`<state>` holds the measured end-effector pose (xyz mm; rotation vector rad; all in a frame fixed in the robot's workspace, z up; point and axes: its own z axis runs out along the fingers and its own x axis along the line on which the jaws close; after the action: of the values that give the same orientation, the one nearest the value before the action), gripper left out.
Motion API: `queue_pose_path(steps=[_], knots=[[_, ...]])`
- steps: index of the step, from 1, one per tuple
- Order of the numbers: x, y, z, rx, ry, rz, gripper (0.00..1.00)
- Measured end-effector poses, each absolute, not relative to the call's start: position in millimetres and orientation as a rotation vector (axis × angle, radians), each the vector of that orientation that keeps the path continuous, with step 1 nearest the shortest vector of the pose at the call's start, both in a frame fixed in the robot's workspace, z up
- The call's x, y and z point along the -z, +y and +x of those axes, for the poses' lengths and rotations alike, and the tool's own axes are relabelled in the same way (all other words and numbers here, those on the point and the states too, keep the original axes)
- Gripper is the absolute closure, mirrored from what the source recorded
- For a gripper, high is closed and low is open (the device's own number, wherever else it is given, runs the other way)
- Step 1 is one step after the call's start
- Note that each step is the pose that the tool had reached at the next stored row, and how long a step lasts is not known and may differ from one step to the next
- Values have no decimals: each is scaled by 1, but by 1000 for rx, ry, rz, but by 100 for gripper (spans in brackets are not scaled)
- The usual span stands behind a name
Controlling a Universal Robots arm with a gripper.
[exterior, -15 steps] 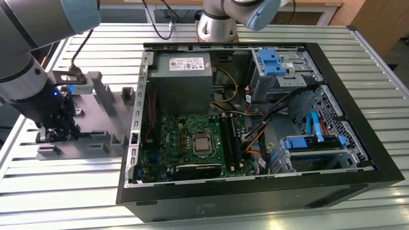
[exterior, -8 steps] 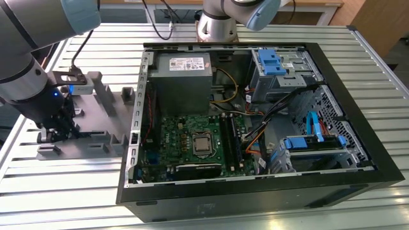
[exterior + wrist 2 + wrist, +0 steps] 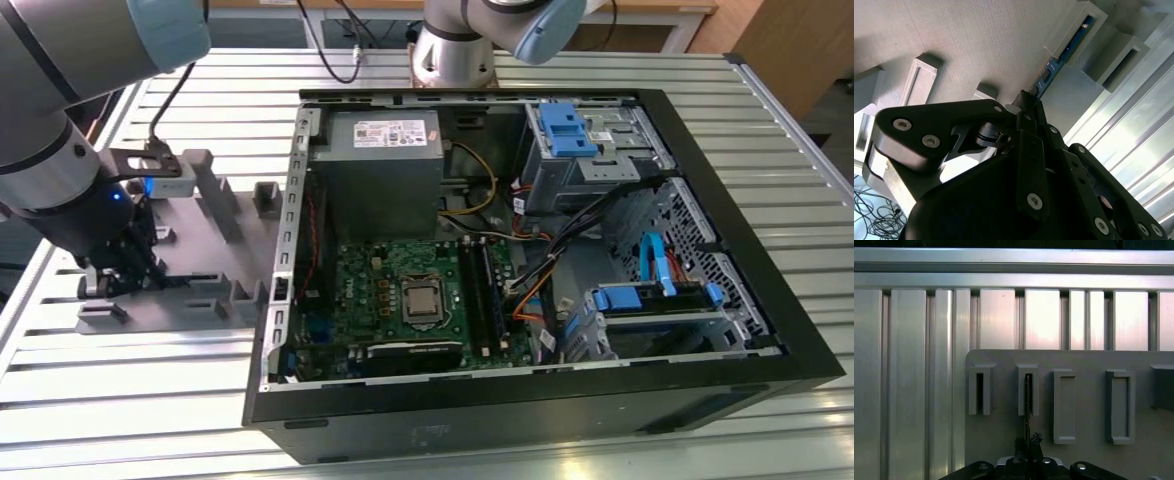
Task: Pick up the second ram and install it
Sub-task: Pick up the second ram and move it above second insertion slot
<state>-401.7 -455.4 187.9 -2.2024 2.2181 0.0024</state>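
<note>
Exterior view: the arm reaches in from the upper corner on the exterior view's left. Its wrist is turned downward, so the gripper points straight down at the gray fixture. The fixture lies on the ribbed aluminium tabletop, just beside the open computer case on that view's left. The arm's base stands at the far edge, behind the case. Inside the case the motherboard lies flat, well apart from the gripper.

In both wrist views the gripper is low over the fixture. The fingers are drawn nearly together and pinch the near end of the second ram.

In the first wrist view the stick stands on edge as a thin dark line. It runs from the fingertips into one of the raised slotted blocks, with similar blocks on either side. In the second wrist view its far end sits inside that block's slot, and the bluish board face shows between block and fingers.
</note>
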Motion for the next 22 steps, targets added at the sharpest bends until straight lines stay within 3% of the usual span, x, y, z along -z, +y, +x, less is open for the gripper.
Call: queue_pose_path(steps=[22], knots=[[-196, -455, -402, -3, 2218, -2202, 86]])
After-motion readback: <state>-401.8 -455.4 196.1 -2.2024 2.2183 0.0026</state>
